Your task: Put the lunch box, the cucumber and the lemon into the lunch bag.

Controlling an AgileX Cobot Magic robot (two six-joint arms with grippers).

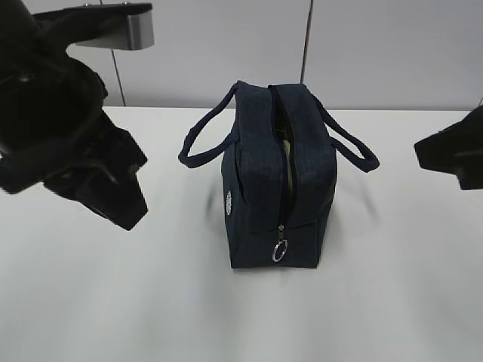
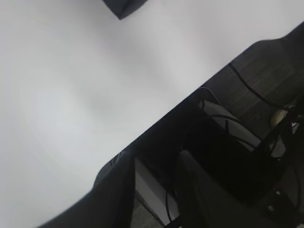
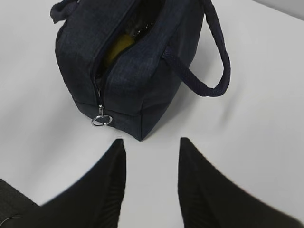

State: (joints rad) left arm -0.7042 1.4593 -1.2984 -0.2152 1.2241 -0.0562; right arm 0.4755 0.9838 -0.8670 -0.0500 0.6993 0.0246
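Note:
The dark navy lunch bag (image 1: 256, 173) stands upright mid-table with its top zipper open and the metal ring pull (image 1: 280, 251) hanging at the near end. In the right wrist view the bag (image 3: 137, 71) shows something yellow, the lemon (image 3: 118, 47), through the opening. A pale green strip, likely the lunch box lid (image 1: 289, 164), shows in the gap. The cucumber is hidden. My left gripper (image 1: 124, 207) hangs above the table left of the bag, open and empty (image 2: 156, 194). My right gripper (image 3: 151, 142) is open and empty, raised well above the table to the right of the bag.
The two loop handles (image 1: 204, 139) (image 1: 355, 147) hang out to either side of the bag. The white table (image 1: 113, 302) ends at a front edge (image 2: 190, 99) under the left gripper, with cables and a box below. A grey wall stands behind.

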